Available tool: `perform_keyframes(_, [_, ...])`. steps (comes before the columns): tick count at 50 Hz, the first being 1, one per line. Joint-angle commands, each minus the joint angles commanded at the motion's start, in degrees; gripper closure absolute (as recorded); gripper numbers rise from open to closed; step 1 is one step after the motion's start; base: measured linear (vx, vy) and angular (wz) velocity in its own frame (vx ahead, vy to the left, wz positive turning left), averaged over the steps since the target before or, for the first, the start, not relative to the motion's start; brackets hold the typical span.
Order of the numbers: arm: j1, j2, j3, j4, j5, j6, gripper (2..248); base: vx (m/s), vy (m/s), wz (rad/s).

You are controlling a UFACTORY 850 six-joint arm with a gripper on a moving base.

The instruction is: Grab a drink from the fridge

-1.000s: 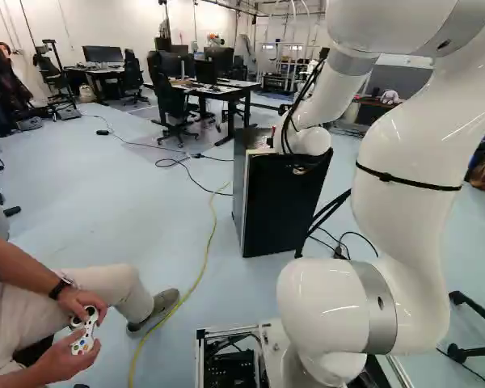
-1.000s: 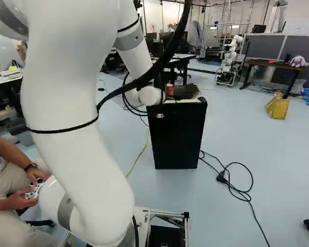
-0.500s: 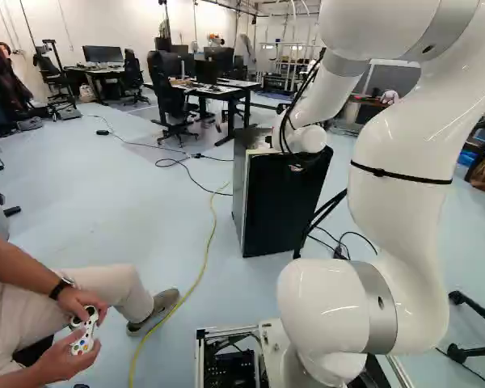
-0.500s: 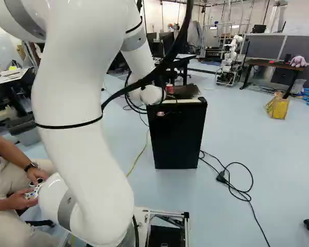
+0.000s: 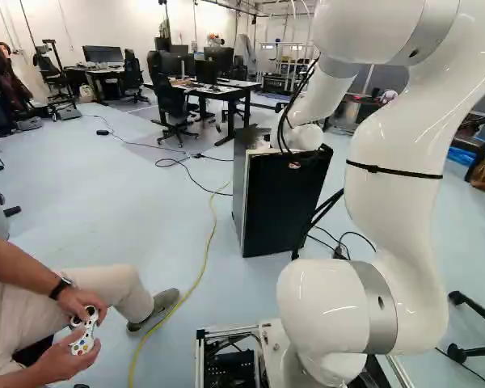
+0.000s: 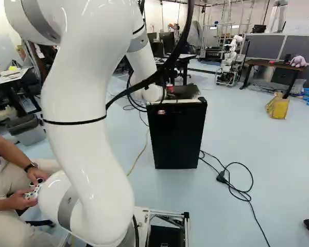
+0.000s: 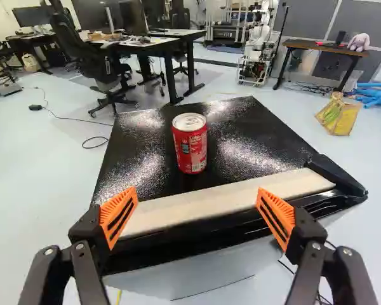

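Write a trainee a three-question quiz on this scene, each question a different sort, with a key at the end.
1. True or false: the red can stands upright on top of the black fridge.

2. Choose one. In the wrist view, how does the gripper stand?
A) Shut on the can
B) Open, with the can ahead of it
C) Shut, with nothing between its fingers

3. Fill in the colour: in the left base view, the cable running along the floor to the left of the fridge is ____.

Key: 1. True; 2. B; 3. yellow
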Motion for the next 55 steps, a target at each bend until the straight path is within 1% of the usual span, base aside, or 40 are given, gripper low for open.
perform_keyframes(35, [0.5, -4.5, -5.5, 0.0, 0.0, 0.0, 3, 0.000, 0.000, 0.000])
perform_keyframes(55, [0.7, -6.2, -7.7, 0.0, 0.4, 0.0, 3, 0.000, 0.000, 0.000])
